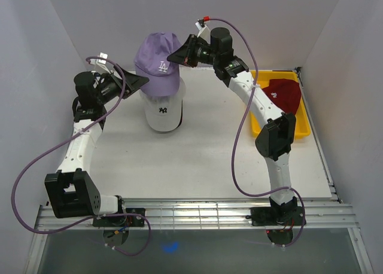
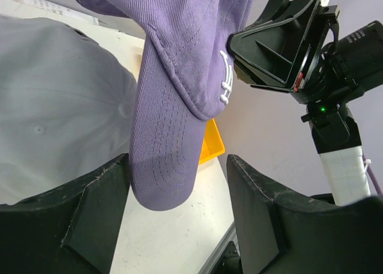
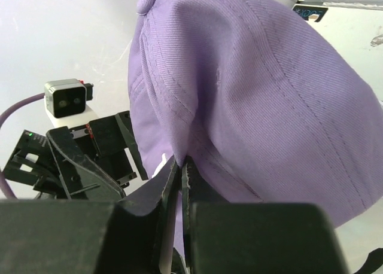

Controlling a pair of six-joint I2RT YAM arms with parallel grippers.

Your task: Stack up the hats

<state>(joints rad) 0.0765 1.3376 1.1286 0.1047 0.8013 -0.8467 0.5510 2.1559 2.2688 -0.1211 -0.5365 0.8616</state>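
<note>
The lavender hat [image 1: 157, 57] with a white logo hangs in the air above the white hat [image 1: 162, 111] with a dark logo, which tops a stack at the back of the table. My right gripper [image 1: 180, 52] is shut on the lavender hat's crown fabric [image 3: 181, 164]. My left gripper [image 1: 142, 82] is open, and the lavender brim [image 2: 164, 166] hangs between its fingers, close to the left one. The white hat [image 2: 54, 106] lies just left of it. A dark red hat [image 1: 283, 94] lies in the yellow bin. A tan hat is out of view, and the edge of a black hat shows beneath the white one.
The yellow bin [image 1: 302, 129] stands at the right wall, and its corner shows in the left wrist view [image 2: 211, 143]. White walls close in the back and both sides. A metal rail [image 1: 197, 214] runs along the near edge.
</note>
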